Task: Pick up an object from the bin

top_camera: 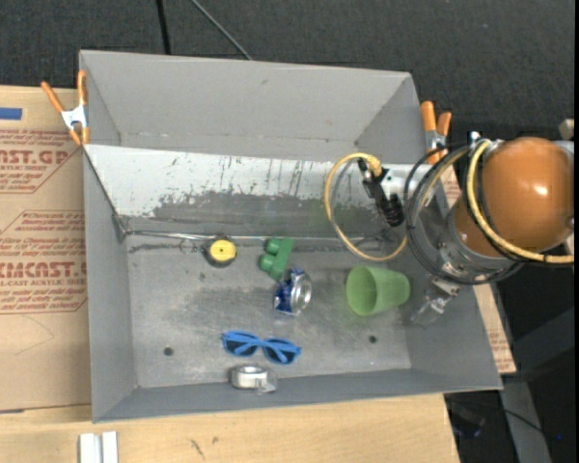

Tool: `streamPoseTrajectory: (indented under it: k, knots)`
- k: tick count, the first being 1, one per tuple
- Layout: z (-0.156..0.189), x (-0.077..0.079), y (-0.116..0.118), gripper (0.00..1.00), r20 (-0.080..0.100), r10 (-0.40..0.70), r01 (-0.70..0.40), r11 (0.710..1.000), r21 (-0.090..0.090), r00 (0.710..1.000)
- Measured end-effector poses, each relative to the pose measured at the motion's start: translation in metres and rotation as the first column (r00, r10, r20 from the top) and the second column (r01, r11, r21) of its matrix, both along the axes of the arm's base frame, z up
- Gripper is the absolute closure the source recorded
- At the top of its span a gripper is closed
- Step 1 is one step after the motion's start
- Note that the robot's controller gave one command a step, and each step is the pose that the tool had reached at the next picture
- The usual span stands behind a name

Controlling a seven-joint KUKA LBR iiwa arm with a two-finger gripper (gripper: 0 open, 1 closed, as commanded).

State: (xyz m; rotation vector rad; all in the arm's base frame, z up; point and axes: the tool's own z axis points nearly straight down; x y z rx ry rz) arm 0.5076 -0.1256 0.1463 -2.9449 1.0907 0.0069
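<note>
- Fingers point(430, 307) low at the 3 o'clock side of the bin point(251, 114), close to its right wall; open or closed, cannot tell.
- Green cup point(376, 290) on its side on the floor, just beside the fingers at their 9 o'clock.
- Crushed blue-and-silver can point(291, 293) near the floor's middle, at the cup's 9 o'clock.
- Small green piece point(277, 256) at the can's 11 o'clock; yellow round thing point(220, 251) at that piece's 9 o'clock, near the foot of the back wall.
- Blue sunglasses point(261, 345) at the can's 7 o'clock, flat on the floor.
- Silver ring point(251, 377) just beside the sunglasses at their 6 o'clock, near the front wall.
- Orange cover point(526, 196) of the arm over the 3 o'clock rim.
</note>
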Motion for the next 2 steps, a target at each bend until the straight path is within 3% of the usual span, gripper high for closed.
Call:
streamPoseTrajectory:
  k: [1, 2]
  knots:
    - [0.0047, 0.0490, -0.0286, 1.00, 0.004, 0.285, -0.285, 0.958, 0.000, 0.958]
    - [0.0046, 0.0483, -0.0273, 0.00, 0.003, 0.286, -0.286, 0.958, 0.002, 0.958]
